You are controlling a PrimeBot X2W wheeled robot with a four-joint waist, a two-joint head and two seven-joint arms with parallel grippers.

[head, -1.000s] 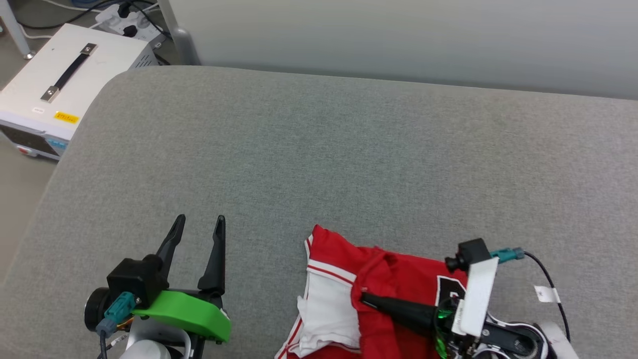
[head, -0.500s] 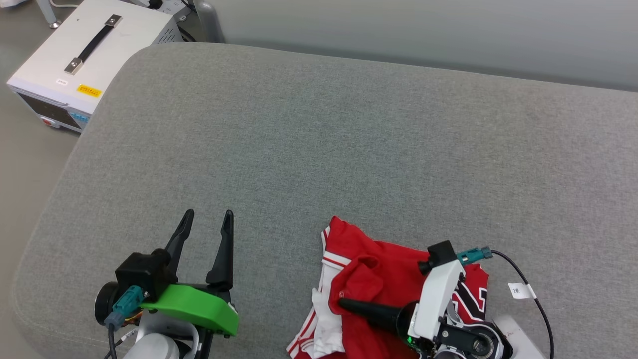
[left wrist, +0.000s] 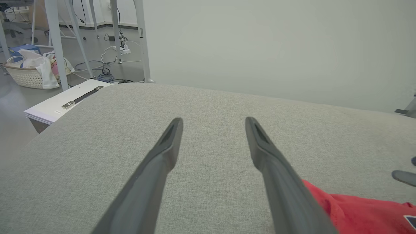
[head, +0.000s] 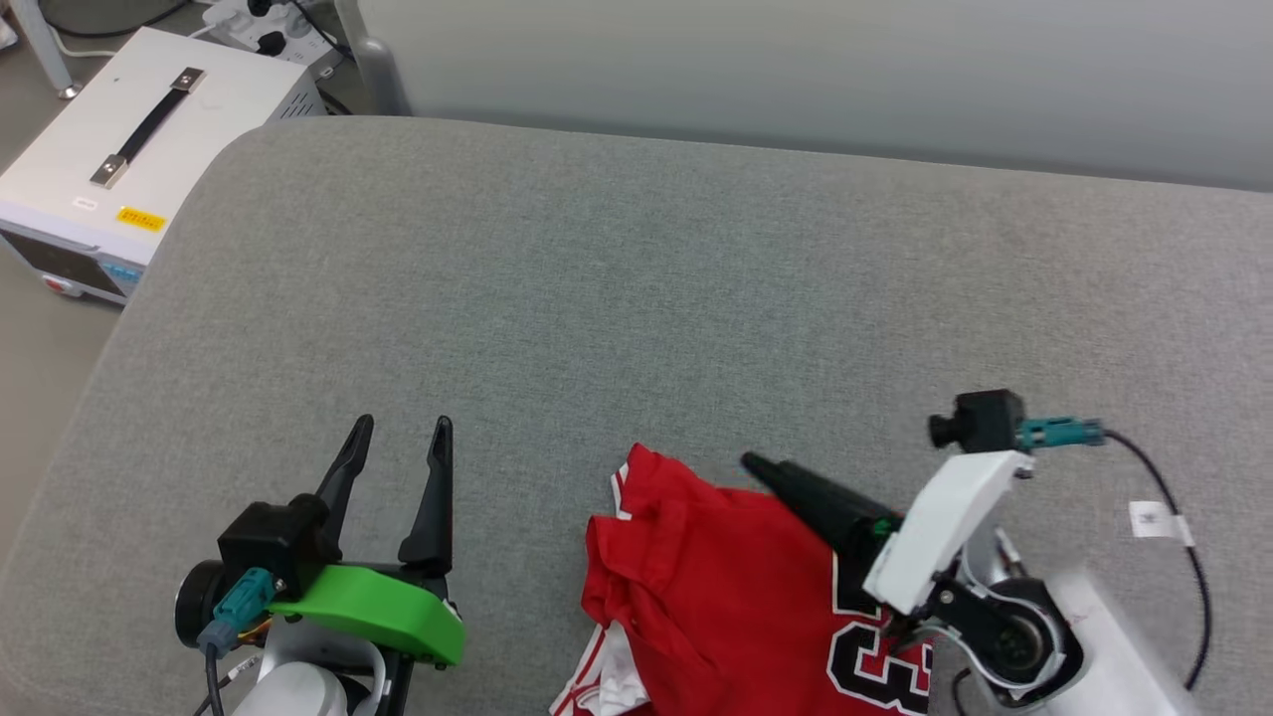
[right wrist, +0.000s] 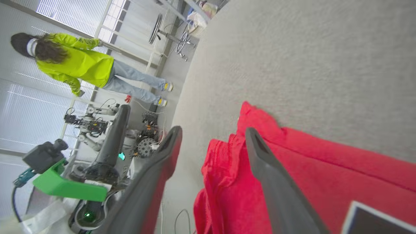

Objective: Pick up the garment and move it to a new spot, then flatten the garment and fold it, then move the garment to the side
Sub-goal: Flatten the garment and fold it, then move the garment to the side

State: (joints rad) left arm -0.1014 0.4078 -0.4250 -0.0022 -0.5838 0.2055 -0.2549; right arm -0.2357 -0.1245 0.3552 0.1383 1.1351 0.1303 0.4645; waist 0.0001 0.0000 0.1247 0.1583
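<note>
The shirt (head: 726, 597) lies bunched on the near edge of the grey cushion (head: 636, 298), right of the middle. It is mostly plain red. A white sleeve with red trim pokes out at its lower left, and part of a black, white-edged number shows at its lower right. Its nearest part runs off the bottom of the head view.

The right gripper (right wrist: 213, 131) sits over the shirt's far right corner, pointing up and left. Its fingers are spread wide with nothing pinched between them. From where I stand it looks well above the cloth. Its white wrist bracket (head: 940, 542) covers part of the print, and a tagged cable (head: 1154, 517) loops off to the right.

The left gripper (head: 403, 426) hangs over bare cushion well to the shirt's left, also spread wide and empty.

Off the cushion's far left corner a white box (head: 109, 189) with a black handle sits on the floor, with a power strip (head: 249, 20) behind it. A pale wall (head: 796, 70) runs along the back. In the right wrist view, a person (right wrist: 74, 61) in a yellow-green jacket stands by the windows.
</note>
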